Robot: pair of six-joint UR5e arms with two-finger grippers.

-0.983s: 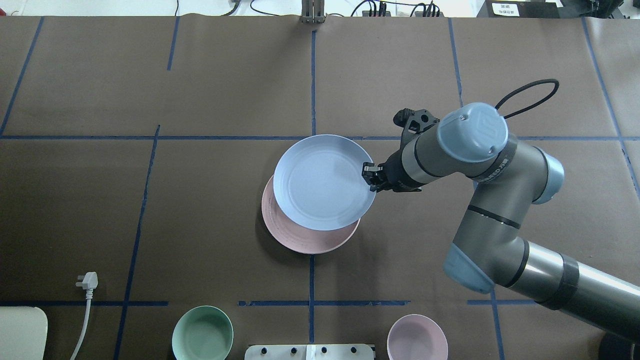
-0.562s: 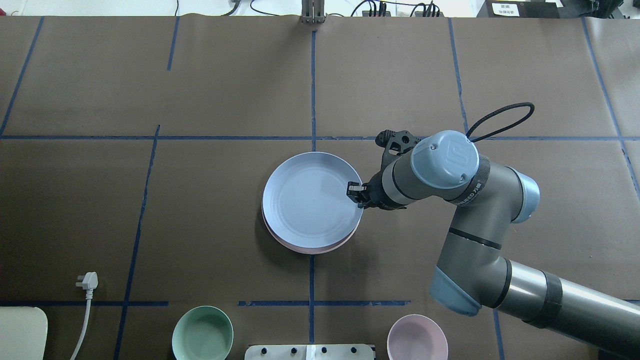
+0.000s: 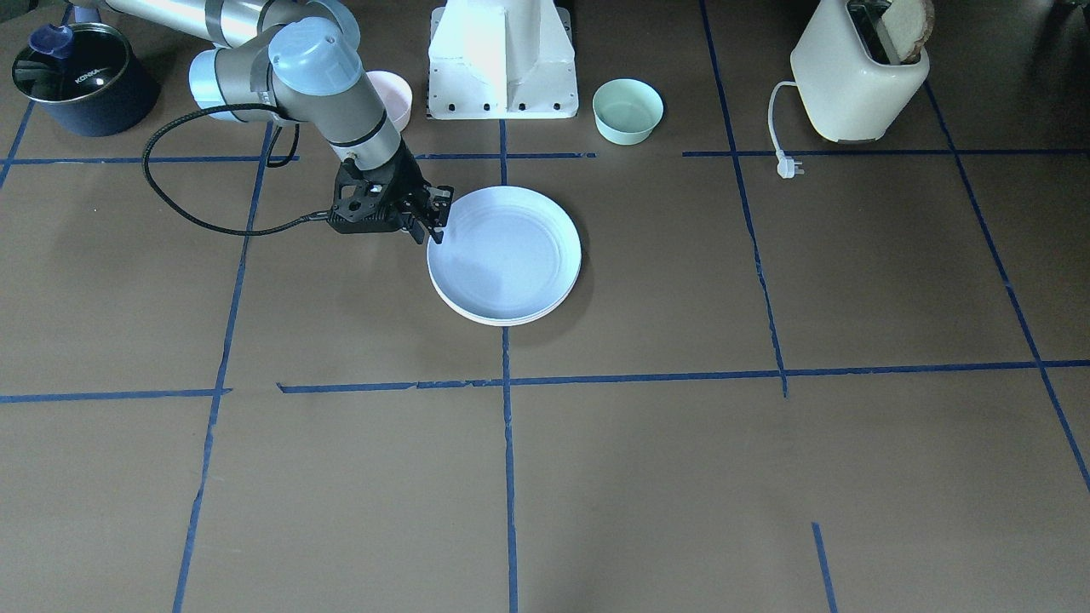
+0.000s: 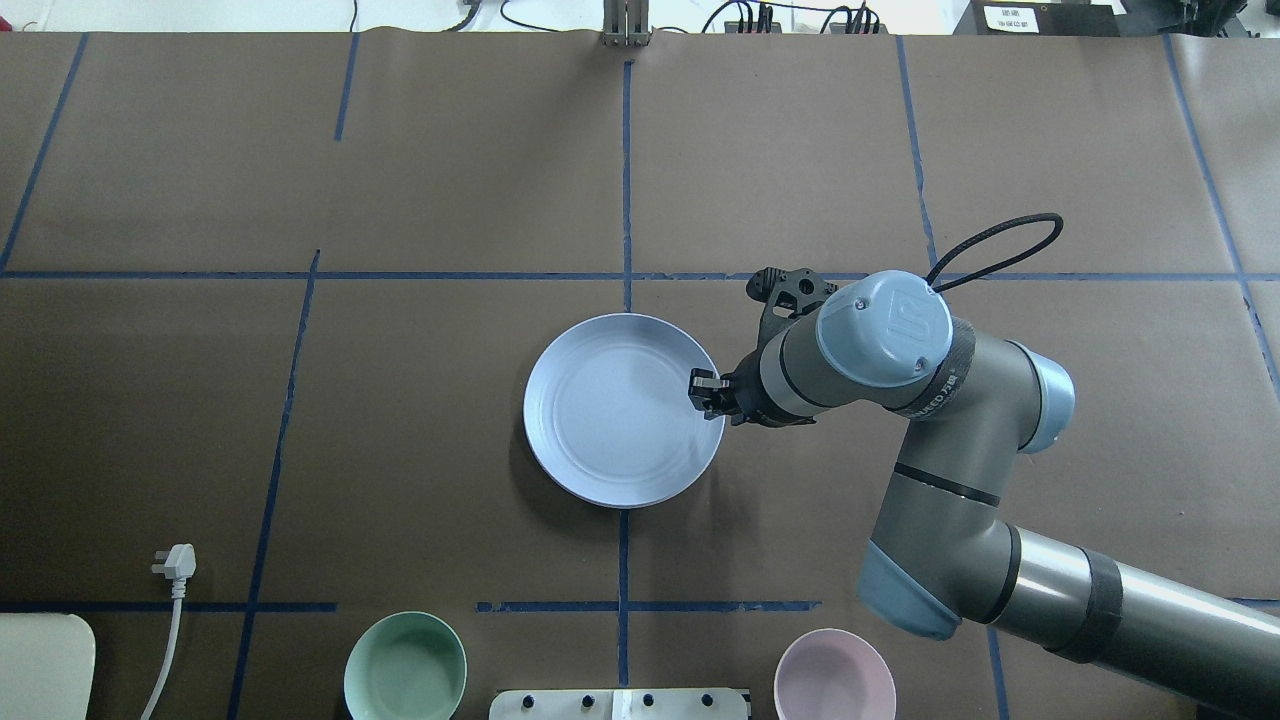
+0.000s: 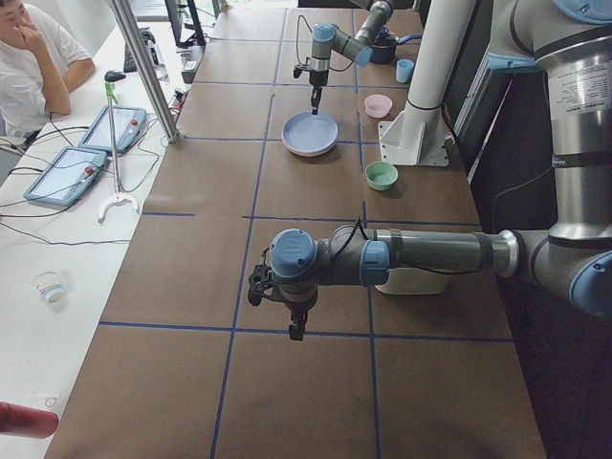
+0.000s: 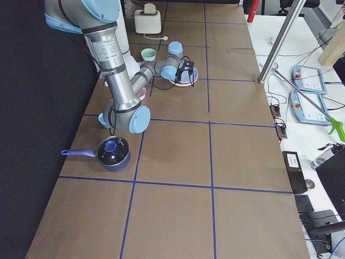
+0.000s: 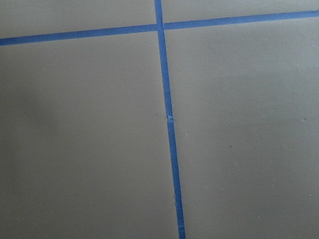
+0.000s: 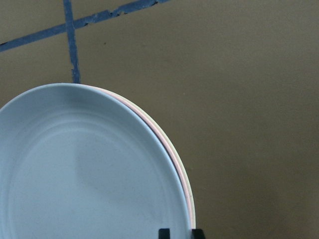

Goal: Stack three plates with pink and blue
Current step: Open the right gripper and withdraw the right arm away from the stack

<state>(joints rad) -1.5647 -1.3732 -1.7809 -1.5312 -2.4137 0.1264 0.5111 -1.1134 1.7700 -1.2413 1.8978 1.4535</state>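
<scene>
The pale blue plate [image 4: 620, 410] lies on top of the stack at the table's middle, also in the front view [image 3: 507, 255] and the left view [image 5: 309, 134]. In the right wrist view the blue plate [image 8: 84, 174] covers the pink plate [image 8: 166, 143] and the cream-white plate [image 8: 185, 181]; only thin rims of these show. My right gripper [image 4: 703, 390] is opening at the blue plate's right rim, one finger inside and one outside [image 8: 179, 234]. My left gripper [image 5: 295, 330] hangs over bare table far from the stack; I cannot tell whether it is open.
A mint bowl [image 4: 405, 665] and a small pink bowl [image 4: 835, 675] stand near the robot's base [image 3: 502, 60]. A toaster [image 3: 860, 68] with its plug [image 4: 175, 562] is at the left. A dark pot [image 3: 81, 77] is at the right.
My right gripper carried the blue plate left and toward the robot and lowered it. It was offset over the pink plate; now it sits centred on the stack and hides the pink plate from overhead.
</scene>
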